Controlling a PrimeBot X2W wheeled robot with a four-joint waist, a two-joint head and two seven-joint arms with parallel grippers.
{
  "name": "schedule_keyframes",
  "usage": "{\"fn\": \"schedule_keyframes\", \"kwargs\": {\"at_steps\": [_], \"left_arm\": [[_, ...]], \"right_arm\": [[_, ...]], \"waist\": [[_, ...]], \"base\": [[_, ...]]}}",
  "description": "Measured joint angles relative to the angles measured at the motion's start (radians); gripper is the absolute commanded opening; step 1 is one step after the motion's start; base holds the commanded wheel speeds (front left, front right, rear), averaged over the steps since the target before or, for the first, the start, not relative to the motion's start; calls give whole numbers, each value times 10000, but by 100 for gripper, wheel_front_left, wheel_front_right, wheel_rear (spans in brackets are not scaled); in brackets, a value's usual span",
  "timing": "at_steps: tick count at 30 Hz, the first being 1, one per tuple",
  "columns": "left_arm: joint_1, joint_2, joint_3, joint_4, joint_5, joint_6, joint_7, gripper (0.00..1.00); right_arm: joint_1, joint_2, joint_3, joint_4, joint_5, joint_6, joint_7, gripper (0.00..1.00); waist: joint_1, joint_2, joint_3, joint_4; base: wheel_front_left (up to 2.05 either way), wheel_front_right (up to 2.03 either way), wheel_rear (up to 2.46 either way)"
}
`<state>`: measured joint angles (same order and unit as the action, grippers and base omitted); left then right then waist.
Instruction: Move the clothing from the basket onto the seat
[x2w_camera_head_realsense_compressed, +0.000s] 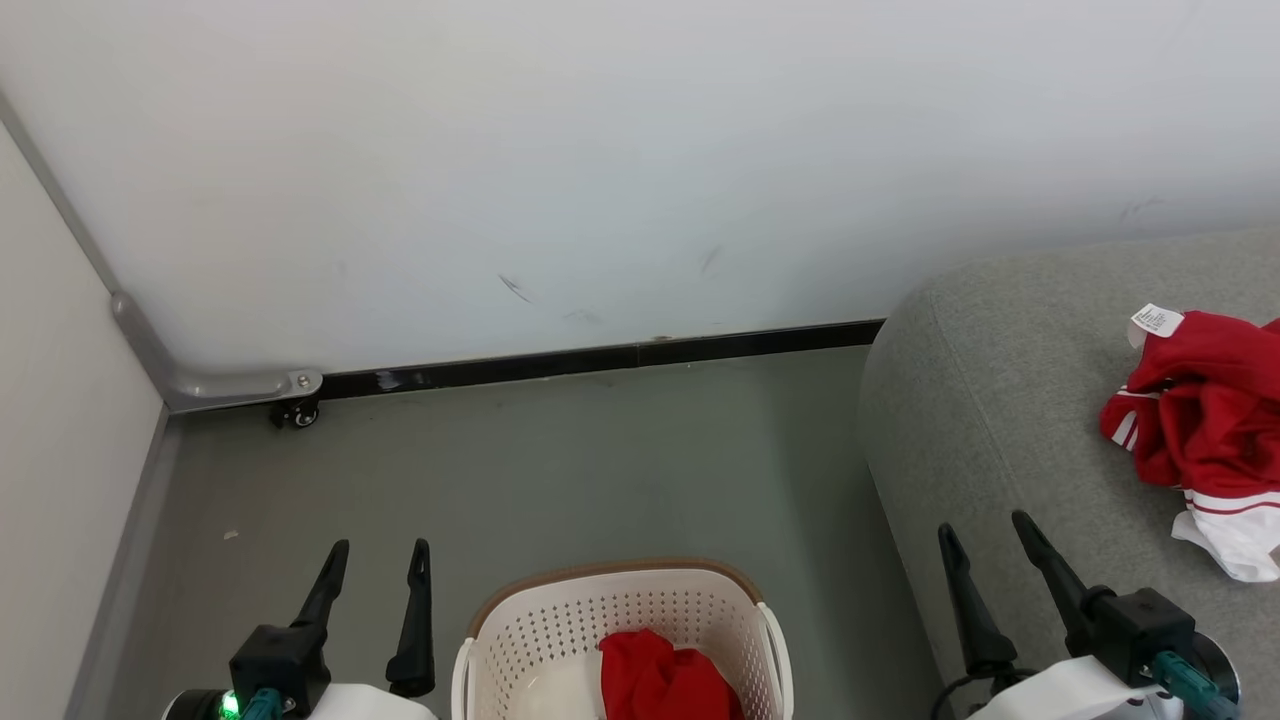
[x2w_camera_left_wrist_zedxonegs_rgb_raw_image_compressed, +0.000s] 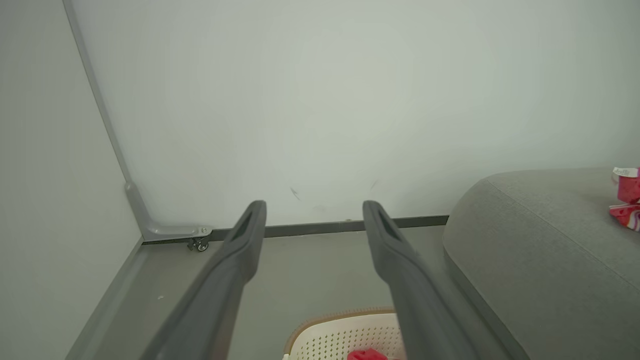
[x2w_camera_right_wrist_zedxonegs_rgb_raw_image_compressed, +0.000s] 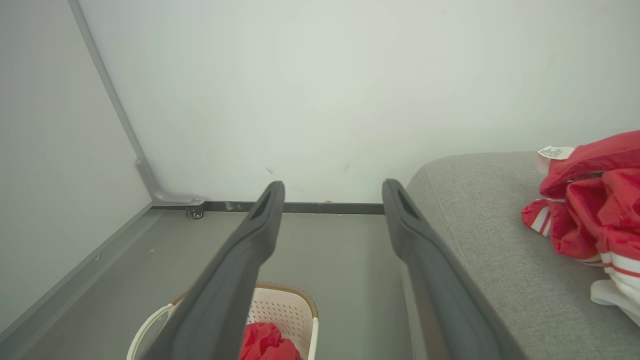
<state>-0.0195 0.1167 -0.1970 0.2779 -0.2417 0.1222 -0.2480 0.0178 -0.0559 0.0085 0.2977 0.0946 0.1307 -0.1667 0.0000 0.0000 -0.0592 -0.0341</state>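
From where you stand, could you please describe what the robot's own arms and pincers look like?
The left pincer and right pincer each have two long, dark, tapering fingers on a black blocky mount, joined to a pale white forearm. A teal connector sits at each wrist. The left mount carries a green light; a thin black cable runs beside the right one.

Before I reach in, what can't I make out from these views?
- Basket: near half cut by the head view's bottom edge; in the left wrist view, partly behind the left gripper.
- Red garment in it: lower part cut by the same edge; anything beneath is hidden.
- Striped garment on the seat: cut by the head view's right edge.
- Tag: print too small to read.
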Motion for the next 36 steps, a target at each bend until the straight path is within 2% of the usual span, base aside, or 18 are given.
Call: {"fn": "schedule_keyframes", "kwargs": {"at_steps": [18, 36], "left_arm": [[-12, 12, 163, -10, 88, -8, 0, 100], [-294, -31, -75, 123, 174, -353, 0, 100]], "right_arm": [[298, 113, -190, -740, -253, 0, 311, 100], [856, 174, -750, -1444, -186, 0, 453, 100]], "waist": [[0, 0, 144, 62], [0, 0, 245, -509]], "base": [[0, 0, 0], [0, 0, 0]]}}
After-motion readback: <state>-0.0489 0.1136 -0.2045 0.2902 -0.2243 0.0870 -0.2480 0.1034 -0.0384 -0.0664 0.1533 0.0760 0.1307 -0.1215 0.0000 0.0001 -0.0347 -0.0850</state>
